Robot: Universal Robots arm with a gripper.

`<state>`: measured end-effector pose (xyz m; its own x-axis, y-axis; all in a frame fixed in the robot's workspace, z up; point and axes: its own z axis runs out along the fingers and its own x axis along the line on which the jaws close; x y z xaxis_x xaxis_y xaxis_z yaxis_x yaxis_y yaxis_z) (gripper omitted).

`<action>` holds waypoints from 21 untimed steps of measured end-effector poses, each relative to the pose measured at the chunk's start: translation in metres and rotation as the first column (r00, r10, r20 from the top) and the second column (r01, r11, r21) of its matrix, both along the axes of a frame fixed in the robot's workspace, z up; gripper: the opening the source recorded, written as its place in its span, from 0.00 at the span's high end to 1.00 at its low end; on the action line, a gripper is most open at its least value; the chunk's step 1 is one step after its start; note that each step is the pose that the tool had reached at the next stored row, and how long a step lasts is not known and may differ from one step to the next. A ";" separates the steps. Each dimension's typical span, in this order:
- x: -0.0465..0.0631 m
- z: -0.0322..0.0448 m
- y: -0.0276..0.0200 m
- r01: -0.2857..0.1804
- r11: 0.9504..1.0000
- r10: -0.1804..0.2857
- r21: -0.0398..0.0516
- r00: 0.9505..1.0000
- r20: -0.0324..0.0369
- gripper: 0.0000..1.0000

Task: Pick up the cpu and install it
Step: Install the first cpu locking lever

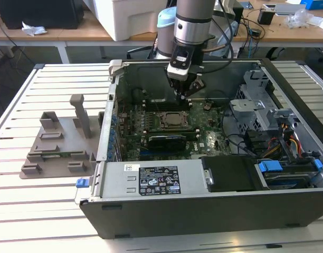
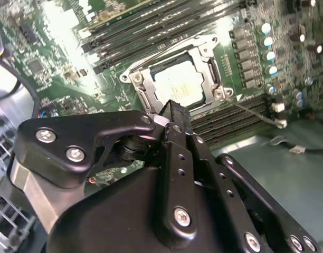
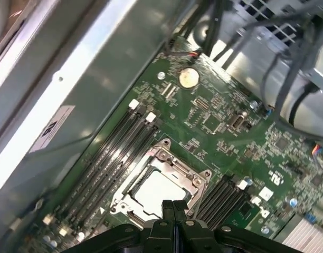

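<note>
Exterior view: open computer case (image 1: 214, 205) lying on its side on a slatted white counter (image 1: 24, 221), motherboard (image 1: 203, 139) exposed inside. Arm descending from above into the case, hand (image 1: 183, 95) hovering over the board just behind the socket (image 1: 174, 121) as seen here. Cpu (image 1: 174, 120) seated within the socket frame, metal top facing up. Grey plastic tray (image 1: 58, 150) resting on the counter toward the exterior view's left, just beside the case. Silver-grey power-supply block and blue-tabbed drive bays occupying the near side of the case.

Second wrist view: hand (image 2: 169, 113) closed, black fingers (image 2: 177, 118) pressed together at the tips, holding nothing. Cpu (image 2: 181, 87) visible just beyond the fingertips, lying flat inside the metal socket frame (image 2: 211, 63), pale silvery top catching light. Thin retention lever (image 2: 254, 112) extending out from the frame, unlatched. Memory slots (image 2: 151, 23) running alongside the socket.

First wrist view: fingertips (image 3: 174, 211) meeting with no gap, empty. Cpu (image 3: 153, 192) in the socket (image 3: 167, 155), clear of the hand. Round coin battery (image 3: 188, 78) farther off on the board. Black cables (image 3: 293, 79) hanging over the drive cage.
</note>
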<state>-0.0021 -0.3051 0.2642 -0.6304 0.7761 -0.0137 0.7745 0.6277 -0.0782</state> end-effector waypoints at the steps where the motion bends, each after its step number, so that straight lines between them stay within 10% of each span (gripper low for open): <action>1: 0.000 0.0000 0.0000 -0.019 1.000 0.019 0.000 1.000 0.000 0.89; 4: 0.000 0.0000 0.0000 -0.096 0.995 0.096 0.000 0.995 0.000 0.89; 14: 0.000 0.0000 0.0000 -0.345 0.938 0.345 0.003 0.938 0.001 0.89; 21: 0.000 -0.0001 0.0000 -0.507 0.862 0.507 0.005 0.862 0.002 0.89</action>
